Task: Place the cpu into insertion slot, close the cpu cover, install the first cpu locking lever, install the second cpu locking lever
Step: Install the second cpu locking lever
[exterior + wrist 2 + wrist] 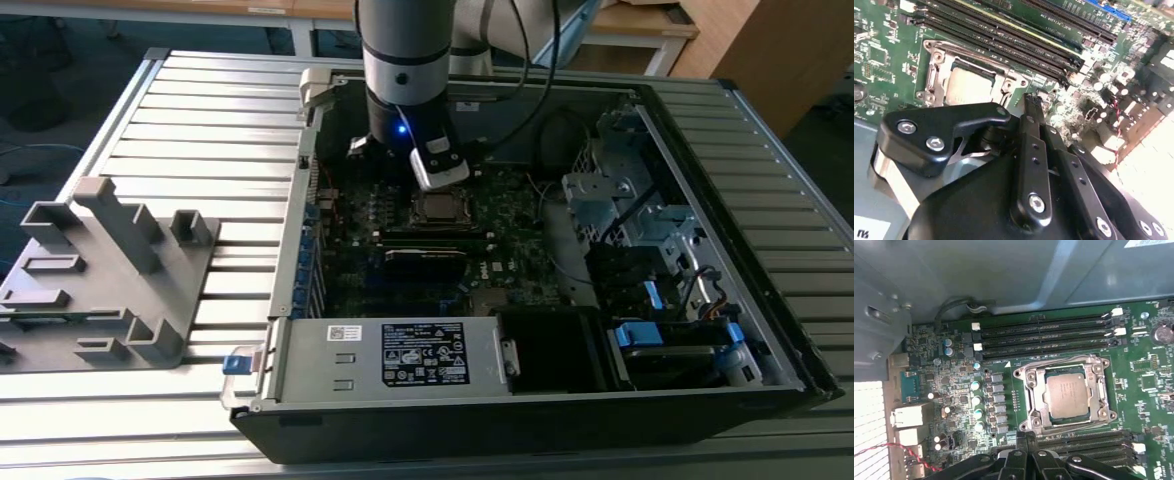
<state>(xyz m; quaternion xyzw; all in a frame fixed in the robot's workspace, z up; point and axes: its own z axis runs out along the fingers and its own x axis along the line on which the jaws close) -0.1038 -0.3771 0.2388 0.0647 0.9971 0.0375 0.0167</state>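
Motherboard (400, 250), dark green and crowded with small parts, lies flat inside an open black computer case (747, 330) that sits on a ribbed light-grey metal table (200, 110). The grey robot arm (404, 50) reaches down into the case from above, and its black gripper (1026, 438) hangs just over the board, right beside the socket. In both wrist views the slim black fingers (1030, 107) sit pressed together at the tips, with nothing held between them. The cpu (1068, 395), a small flat square chip with a dull silvery-brown metal top, already lies seated in the insertion slot (1031, 396), the square socket with a thin silvery rim. The cpu cover (1102, 390), a thin silvery metal frame with a big square window, lies down flat around the chip, so the chip's top shows through the opening. Whether the thin locking levers along the socket's edges are latched, I cannot tell. Long black memory slots (1049, 335) run along one side of the socket, and more of them run along the other side, near the fingertips. In the exterior view, a grey metal box with a white label (400, 355) sits at the near end of the case, and a grey plastic fixture (114, 280) stands on the table off to the exterior view's left, well apart from the case.
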